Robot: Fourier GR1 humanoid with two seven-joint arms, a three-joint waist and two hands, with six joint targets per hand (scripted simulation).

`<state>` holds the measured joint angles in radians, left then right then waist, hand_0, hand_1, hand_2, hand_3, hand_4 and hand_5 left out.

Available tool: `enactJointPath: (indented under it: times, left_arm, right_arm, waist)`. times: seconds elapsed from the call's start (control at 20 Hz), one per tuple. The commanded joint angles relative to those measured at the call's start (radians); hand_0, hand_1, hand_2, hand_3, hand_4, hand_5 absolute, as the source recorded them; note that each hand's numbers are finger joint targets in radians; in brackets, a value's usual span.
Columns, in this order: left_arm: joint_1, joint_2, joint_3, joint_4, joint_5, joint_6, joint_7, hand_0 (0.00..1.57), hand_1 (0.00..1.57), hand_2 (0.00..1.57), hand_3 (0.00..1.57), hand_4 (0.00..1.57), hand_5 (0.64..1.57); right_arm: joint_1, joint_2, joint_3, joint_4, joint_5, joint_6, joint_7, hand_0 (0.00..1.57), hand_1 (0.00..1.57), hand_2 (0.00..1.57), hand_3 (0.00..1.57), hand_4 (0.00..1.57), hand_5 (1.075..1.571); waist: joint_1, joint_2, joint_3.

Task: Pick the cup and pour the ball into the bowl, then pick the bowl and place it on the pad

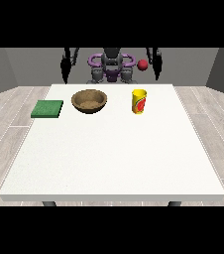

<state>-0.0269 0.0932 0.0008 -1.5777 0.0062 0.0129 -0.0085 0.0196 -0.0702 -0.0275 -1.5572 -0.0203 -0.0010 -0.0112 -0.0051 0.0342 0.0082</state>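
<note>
Yellow cup (139, 101) upright on the white worktop (114, 158), red label, no readable text. Brown bowl (89, 100) to the cup's left, green pad (47, 109) further left. Red ball (142, 65) above and behind the cup, off the worktop. Hand at view's left (64, 66) and hand at view's right (157, 67) hang behind the worktop, touching nothing; can't tell fingers' state.

Three obstacles stand in a row across the far part of the table (109, 158): the green pad (47, 109) at the view's left edge, the wooden bowl (89, 100) just right of it, and the yellow cup (139, 101) (upright) further right. A bare gap separates bowl and cup. The near part of the tabletop is unobstructed.
</note>
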Motion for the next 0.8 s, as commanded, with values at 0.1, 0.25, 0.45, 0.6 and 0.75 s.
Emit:
enactJointPath:
  times: [0.1, 0.25, 0.45, 0.6, 0.75]
  left_arm:
    - [-0.005, 0.028, 0.007, -0.075, 0.007, -0.005, 0.063, 0.0, 0.0, 0.0, 0.0, 0.66, 1.566]
    - [-0.008, 0.04, 0.017, -0.102, 0.015, -0.003, 0.106, 0.0, 0.0, 0.0, 0.0, 0.66, 1.566]
    - [0.04, -0.053, 0.018, -0.189, 0.144, 0.053, 0.383, 0.0, 0.0, 0.0, 0.0, 0.63, 1.564]
    - [-0.019, -0.072, -0.019, -0.292, 0.125, 0.114, 0.518, 0.0, 0.0, 0.0, 0.0, 0.62, 1.564]
    - [-0.086, -0.052, -0.01, -0.338, 0.08, 0.14, 0.506, 0.0, 0.0, 0.0, 0.0, 0.58, 1.56]
  right_arm:
    - [-0.007, -0.034, -0.005, -0.08, -0.003, 0.007, 0.057, 0.0, 0.0, 0.0, 0.0, 0.87, 1.533]
    - [-0.01, -0.053, -0.01, -0.112, -0.003, 0.01, 0.099, 0.0, 0.0, 0.0, 0.0, 0.87, 1.533]
    - [0.079, 0.009, 0.015, -0.253, -0.102, -0.022, 0.376, 0.0, 0.0, 0.0, 0.0, 0.86, 1.53]
    - [0.057, 0.019, 0.028, -0.341, -0.092, -0.065, 0.453, 0.0, 0.0, 0.0, 0.0, 0.86, 1.531]
    - [0.021, 0.016, 0.043, -0.457, -0.08, -0.089, 0.513, 0.0, 0.0, 0.0, 0.0, 0.79, 1.548]
  waist:
    - [0.004, -0.207, -0.0085]
    - [0.005, -0.285, -0.0122]
    - [-0.058, -0.433, -0.0087]
    - [-0.04, -0.415, -0.0081]
    - [-0.061, -0.301, -0.0083]
